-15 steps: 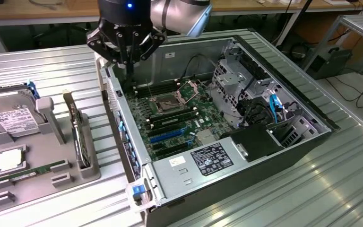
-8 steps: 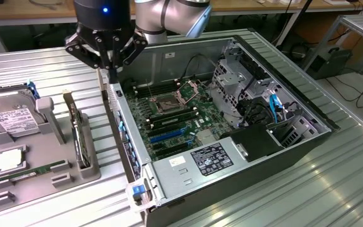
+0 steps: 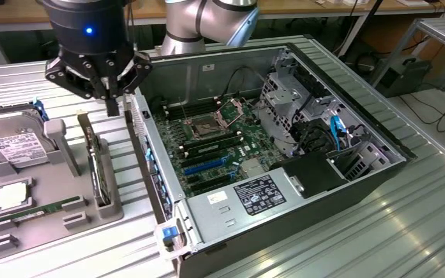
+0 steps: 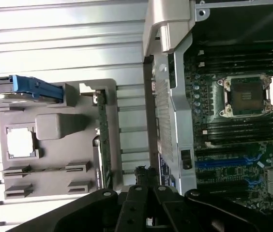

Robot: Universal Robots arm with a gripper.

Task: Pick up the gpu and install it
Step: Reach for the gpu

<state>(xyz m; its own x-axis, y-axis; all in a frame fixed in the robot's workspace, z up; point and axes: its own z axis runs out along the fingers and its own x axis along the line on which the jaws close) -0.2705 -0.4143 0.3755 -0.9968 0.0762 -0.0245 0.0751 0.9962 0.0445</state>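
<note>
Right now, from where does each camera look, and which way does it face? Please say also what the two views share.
Exterior view: sits high and off the arm, looking down at an angle on the open computer case and the grey tray at the exterior view's left; the arm and gripper show.
Wrist view: sits on the wrist, looking down past the gripper at the tray and the motherboard.
Shared: the gripper, the tray, the gpu standing on edge in it, and the motherboard.
</note>
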